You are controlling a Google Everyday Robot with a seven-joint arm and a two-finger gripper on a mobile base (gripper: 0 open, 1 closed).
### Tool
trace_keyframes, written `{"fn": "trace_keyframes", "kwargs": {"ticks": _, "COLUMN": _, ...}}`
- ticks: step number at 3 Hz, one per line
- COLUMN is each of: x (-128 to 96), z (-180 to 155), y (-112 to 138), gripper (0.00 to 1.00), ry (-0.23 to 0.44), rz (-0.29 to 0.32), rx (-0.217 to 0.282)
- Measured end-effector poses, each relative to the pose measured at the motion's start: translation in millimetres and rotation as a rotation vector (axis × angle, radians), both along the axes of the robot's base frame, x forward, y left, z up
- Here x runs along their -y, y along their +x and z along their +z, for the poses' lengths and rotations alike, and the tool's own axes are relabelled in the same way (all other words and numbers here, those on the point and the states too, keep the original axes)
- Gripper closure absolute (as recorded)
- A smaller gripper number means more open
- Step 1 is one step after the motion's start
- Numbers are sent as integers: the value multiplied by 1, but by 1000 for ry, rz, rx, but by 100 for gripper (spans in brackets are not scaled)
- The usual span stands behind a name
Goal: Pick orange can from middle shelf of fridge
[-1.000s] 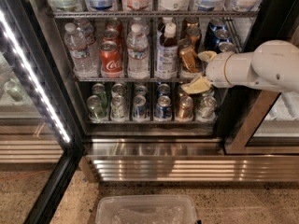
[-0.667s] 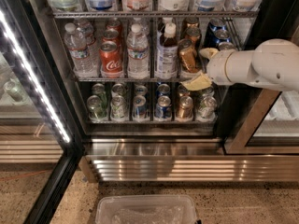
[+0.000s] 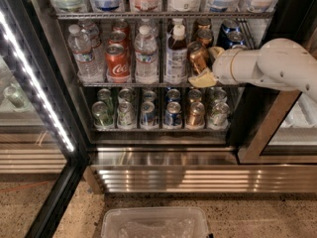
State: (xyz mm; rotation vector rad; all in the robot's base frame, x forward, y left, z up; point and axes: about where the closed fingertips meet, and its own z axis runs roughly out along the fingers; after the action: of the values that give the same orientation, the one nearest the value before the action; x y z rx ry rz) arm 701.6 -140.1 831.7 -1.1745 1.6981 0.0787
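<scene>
The orange can stands tilted at the front of a lane on the right of the middle shelf of the fridge. My gripper reaches in from the right on a white arm. One cream finger sits below and in front of the can, the other beside its top. The gripper is closing around the can. More orange cans stand behind it in the same lane.
A red cola can, water bottles, a white-labelled bottle and blue cans share the shelf. Small short cans fill the tier below. A clear plastic bin lies on the floor. The LED strip lines the open door at left.
The gripper has moved slightly, and the orange can leans a little more. Nothing else has moved.
</scene>
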Motion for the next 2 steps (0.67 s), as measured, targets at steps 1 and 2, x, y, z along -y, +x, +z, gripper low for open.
{"fn": "trace_keyframes", "kwargs": {"ticks": 1, "x": -12, "z": -15, "y": 18, "gripper": 36, "ry": 39, "rz": 22, "rx": -15}}
{"fn": "trace_keyframes", "kwargs": {"ticks": 2, "x": -12, "z": -11, "y": 18, "gripper": 53, "ry": 42, "rz": 23, "rx": -16}}
